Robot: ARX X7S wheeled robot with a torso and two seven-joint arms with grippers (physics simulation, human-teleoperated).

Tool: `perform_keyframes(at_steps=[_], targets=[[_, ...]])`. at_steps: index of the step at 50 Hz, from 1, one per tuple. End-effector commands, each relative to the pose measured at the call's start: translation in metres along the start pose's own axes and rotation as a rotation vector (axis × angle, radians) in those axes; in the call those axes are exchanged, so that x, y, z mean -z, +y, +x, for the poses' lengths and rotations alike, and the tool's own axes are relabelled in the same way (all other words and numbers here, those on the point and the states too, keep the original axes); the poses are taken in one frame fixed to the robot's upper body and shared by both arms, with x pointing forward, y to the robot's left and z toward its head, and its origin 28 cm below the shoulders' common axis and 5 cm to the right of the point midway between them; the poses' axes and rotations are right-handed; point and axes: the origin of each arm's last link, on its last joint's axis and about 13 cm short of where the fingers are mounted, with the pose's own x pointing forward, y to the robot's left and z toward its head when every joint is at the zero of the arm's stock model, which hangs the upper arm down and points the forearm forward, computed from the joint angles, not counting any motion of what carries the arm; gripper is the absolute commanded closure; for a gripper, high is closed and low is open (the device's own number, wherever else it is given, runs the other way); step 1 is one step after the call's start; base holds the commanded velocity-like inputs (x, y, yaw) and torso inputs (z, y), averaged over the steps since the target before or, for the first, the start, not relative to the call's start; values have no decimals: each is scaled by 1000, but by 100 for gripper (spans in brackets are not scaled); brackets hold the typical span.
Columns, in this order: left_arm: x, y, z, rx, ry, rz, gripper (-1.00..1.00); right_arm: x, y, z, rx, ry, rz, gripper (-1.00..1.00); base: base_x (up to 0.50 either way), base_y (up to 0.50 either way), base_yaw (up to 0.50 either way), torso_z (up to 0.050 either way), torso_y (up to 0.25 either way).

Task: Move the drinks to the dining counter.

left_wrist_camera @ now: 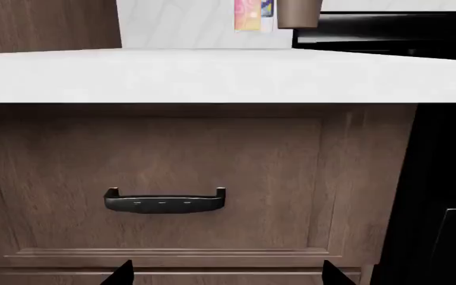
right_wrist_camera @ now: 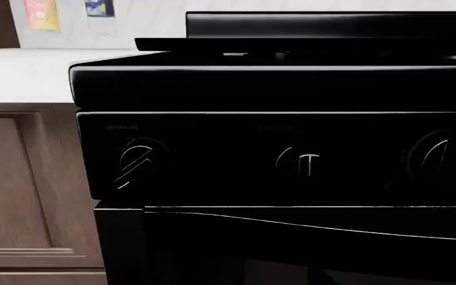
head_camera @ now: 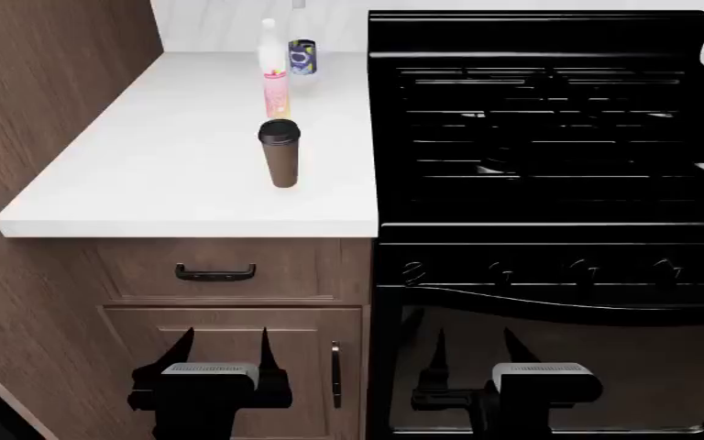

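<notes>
I keep both arms low, in front of cabinet, nothing reached yet. Left gripper fingers spread apart, empty; right gripper same, before black stove. All drinks on white worktop, left of stove: coffee cup nearest; pink-labelled bottle and blue-and-yellow-labelled bottle farther, near wall. All upright, long axis vertical, lids up. Dining counter not in view. Drawer handle faces left wrist.

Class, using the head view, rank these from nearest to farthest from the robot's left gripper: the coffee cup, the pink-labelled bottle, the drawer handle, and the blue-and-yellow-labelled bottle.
1. Drawer handle, just above the left gripper, on the cabinet front.
2. Coffee cup, mid-worktop, near the stove.
3. Pink-labelled bottle, behind the cup.
4. Blue-and-yellow-labelled bottle, at the back wall.
</notes>
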Motion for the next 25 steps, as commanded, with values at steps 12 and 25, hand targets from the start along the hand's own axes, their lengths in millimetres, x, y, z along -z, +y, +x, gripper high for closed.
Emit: perform_keyframes(at_steps=[12, 25], targets=[[0, 0, 1, -2, 2, 6, -100, 2, 1, 2, -9, -1, 14, -100, 0, 0, 0, 0, 0], [-84, 5, 6, 111, -90, -181, -100, -91, -6, 0, -151, -106, 83, -100, 0, 0, 0, 0, 0]])
